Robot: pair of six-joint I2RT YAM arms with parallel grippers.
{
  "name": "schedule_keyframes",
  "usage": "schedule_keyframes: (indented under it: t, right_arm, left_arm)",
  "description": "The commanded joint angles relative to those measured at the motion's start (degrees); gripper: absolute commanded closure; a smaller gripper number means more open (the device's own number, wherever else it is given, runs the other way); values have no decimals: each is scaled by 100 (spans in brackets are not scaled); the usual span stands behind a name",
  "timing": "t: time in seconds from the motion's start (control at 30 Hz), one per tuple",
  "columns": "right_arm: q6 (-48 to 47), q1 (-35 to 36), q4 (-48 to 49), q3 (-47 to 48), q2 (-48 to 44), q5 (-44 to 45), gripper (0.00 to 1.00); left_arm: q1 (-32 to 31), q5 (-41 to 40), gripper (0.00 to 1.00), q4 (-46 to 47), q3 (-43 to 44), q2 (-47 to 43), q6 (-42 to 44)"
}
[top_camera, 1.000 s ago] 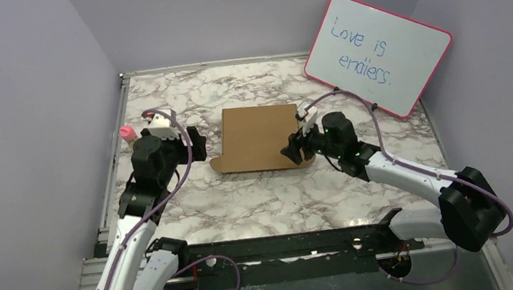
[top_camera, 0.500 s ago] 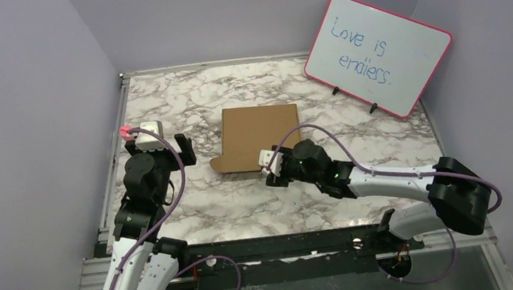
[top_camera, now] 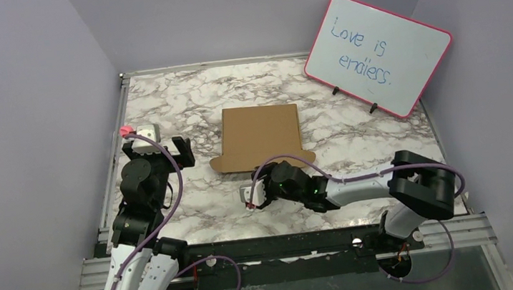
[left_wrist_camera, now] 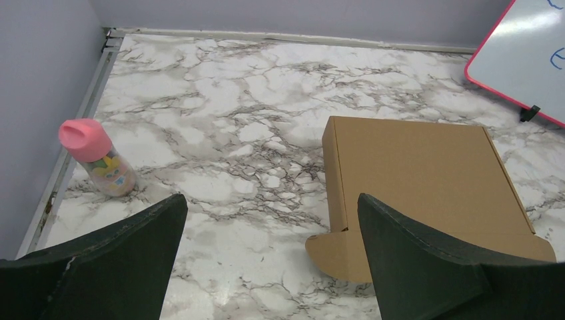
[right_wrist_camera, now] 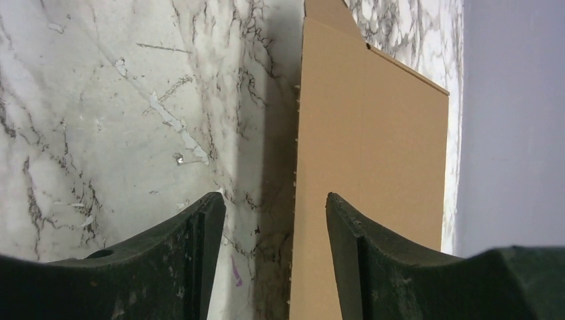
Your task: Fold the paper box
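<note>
The paper box looks nearly folded, so the right gripper, jaws apart and empty, probably must tuck its near edge while the left gripper hangs wide open.

Paper box: brown cardboard, matt, smooth faces; the cut edge seen from the right wrist looks finely serrated. Table under the box: marble-pattern surface, smooth, faint sheen. Left of the box, bottle with a smooth pink plastic cap. Whiteboard right of the box: glossy white face, pink plastic-looking frame. Fingers of the right gripper: matt black plastic, lightly scuffed.
</note>
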Motion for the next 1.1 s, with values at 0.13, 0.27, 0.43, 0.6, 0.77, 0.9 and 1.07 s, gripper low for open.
schedule_keyframes:
  t: [0.13,0.27,0.43,0.6,0.77,0.9,1.07]
  right_arm:
    - [-1276,320,2451,-101,1091,1683,41]
    - [-1848,348,3501,-218,1598,2118,42]
    - [-2172,376,4098,-253,2033,2306,48]
    - [-2341,379,4556,-273,2195,2399,59]
    - [-2409,384,4462,-252,2073,2442,91]
    - [-2293,381,4044,-266,1729,2404,99]
    - [-1624,381,2448,-9,856,2129,99]
  left_arm:
    - [-49,94,1,80,-36,8,47]
    - [-51,73,1,80,-33,-1,47]
    - [-51,73,1,80,-38,-25,58]
    - [-51,81,1,78,-39,-3,50]
    - [-51,83,1,89,-38,3,56]
    - [-51,74,1,89,-42,10,53]
    - [-51,-54,1,104,-26,10,46]
